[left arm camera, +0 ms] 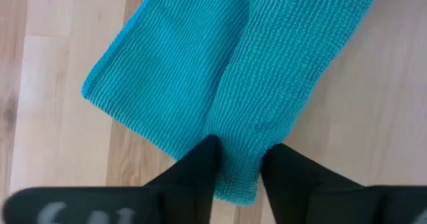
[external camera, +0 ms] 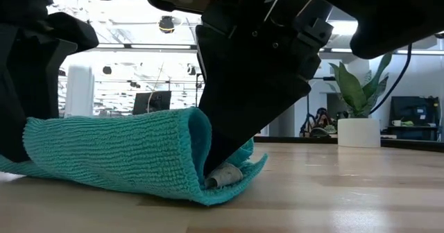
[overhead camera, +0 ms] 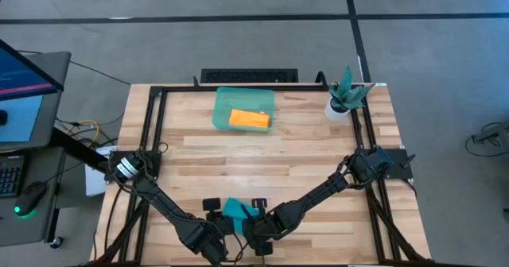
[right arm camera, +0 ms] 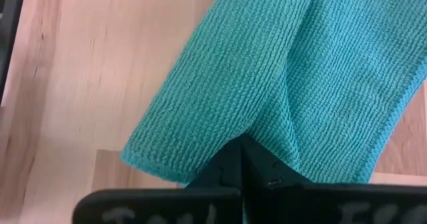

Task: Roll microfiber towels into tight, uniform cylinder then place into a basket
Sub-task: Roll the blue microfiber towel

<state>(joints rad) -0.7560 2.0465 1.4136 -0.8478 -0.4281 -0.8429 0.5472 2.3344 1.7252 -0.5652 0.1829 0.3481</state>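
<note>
Teal towel half rolled, pinched at one end only.
Right gripper clamps its edge; left gripper straddles its fold, fingers parted; orange towel already in the basket, well beyond it.

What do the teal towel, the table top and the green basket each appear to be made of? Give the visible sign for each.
Teal towel: soft knitted cloth, probably microfiber; fine ribbed rows and limp folds show.
Table top: pale wood, smooth finish; plank seams and grain show.
Green basket: likely plastic, see-through pale green; the wood tints through it.
</note>
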